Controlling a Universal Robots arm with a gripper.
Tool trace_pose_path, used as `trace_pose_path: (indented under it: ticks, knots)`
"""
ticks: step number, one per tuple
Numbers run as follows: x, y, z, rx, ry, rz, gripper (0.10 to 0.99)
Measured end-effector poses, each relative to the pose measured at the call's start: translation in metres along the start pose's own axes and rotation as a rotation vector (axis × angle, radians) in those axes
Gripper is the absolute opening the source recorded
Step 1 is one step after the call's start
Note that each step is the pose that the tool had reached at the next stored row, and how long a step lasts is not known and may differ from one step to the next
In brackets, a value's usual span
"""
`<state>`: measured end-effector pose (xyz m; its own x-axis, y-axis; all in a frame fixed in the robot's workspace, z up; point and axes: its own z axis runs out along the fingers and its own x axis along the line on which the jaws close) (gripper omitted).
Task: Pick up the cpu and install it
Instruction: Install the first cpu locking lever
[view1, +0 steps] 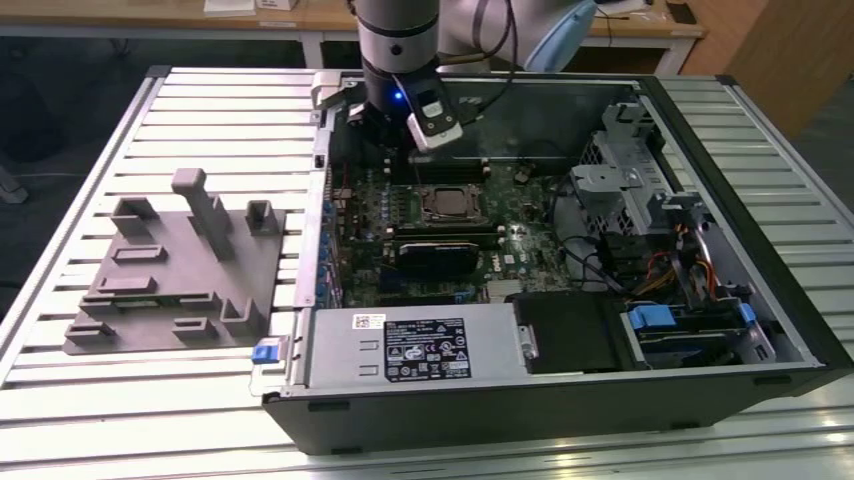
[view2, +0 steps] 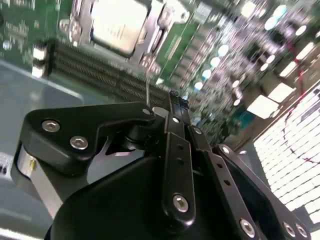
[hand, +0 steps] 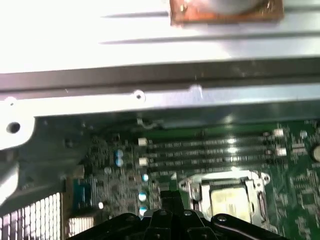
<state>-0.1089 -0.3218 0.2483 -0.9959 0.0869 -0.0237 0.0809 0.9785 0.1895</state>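
A ribbed, pale metal table (view1: 80, 420) is filling most of the exterior view, catching even light along its slats. Behind it, a light wooden desk (view1: 287, 18) is running along the far edge, and a brown wooden panel (view1: 787, 55) is standing at the exterior view's right over dark floor (view1: 60, 90).
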Motion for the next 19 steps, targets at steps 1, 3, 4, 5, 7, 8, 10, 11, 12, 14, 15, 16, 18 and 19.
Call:
trace_pose_path:
  ticks: [1, 3, 4, 5, 7, 8, 10, 11, 12, 14, 15, 16, 18, 19]
  knots:
    - [0.0004, -0.0001, 0.0000, -0.016, 0.0015, -0.001, 0.106]
    - [0.0008, -0.0002, 0.0000, -0.037, 0.0036, -0.002, 0.106]
    - [0.0009, -0.0002, 0.0000, -0.051, 0.0050, -0.002, 0.106]
    - [0.0009, -0.0003, 0.0000, -0.063, 0.0063, -0.003, 0.106]
    - [0.0009, -0.0003, 0.0001, -0.069, 0.0067, -0.003, 0.106]
    - [0.0006, -0.0003, 0.0001, -0.070, 0.0068, -0.003, 0.106]
    - [-0.0028, -0.0001, 0.0002, -0.070, 0.0069, -0.004, 0.106]
    - [-0.0064, 0.0002, 0.0003, -0.070, 0.0068, -0.004, 0.106]
    - [-0.0106, 0.0006, 0.0005, -0.070, 0.0067, -0.004, 0.106]
    - [-0.0196, 0.0013, 0.0009, -0.070, 0.0068, -0.004, 0.106]
    - [-0.0241, 0.0017, 0.0011, -0.070, 0.0068, -0.004, 0.106]
    - [-0.0286, 0.0020, 0.0013, -0.070, 0.0069, -0.003, 0.106]
    - [-0.0375, 0.0028, 0.0016, -0.070, 0.0070, -0.003, 0.106]
    - [-0.0424, 0.0031, 0.0018, -0.070, 0.0071, -0.003, 0.106]
